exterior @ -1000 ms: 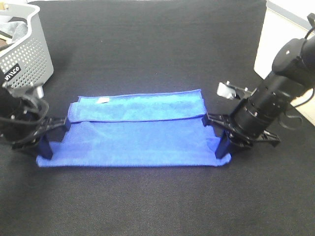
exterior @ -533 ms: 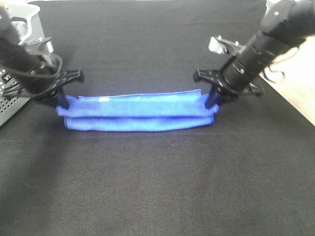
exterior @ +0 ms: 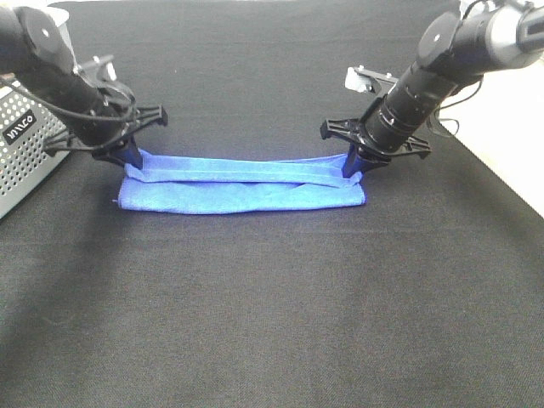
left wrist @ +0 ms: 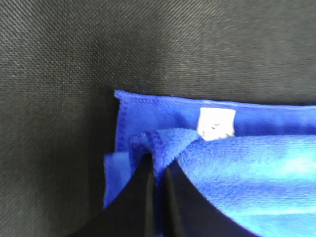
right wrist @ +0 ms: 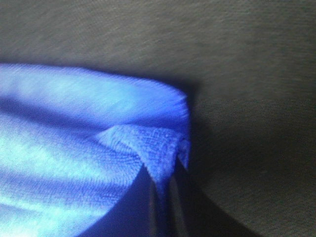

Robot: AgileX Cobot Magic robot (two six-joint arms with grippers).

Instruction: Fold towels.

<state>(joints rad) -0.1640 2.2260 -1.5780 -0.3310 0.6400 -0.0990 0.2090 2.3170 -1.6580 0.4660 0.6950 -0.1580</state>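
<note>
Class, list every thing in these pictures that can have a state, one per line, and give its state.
towel: folded into a long narrow strip, top layer pinched at both ends
left claw: shut on the towel's left end
right claw: shut on the towel's right end
label: uncovered, facing up
basket: partly in view, contents hidden

Towel (exterior: 242,183) lies folded across the middle of the surface (exterior: 272,323), long side running left to right. Left gripper (exterior: 132,161) sits at the towel's back left corner, pinching a fold of cloth. Right gripper (exterior: 350,166) sits at the back right corner, pinching the same way. Basket (exterior: 25,153) is at the surface's far left edge, left of the left arm and apart from the towel. Label (left wrist: 216,123) lies on the towel's under layer, just beside the left gripper's pinch.
</note>
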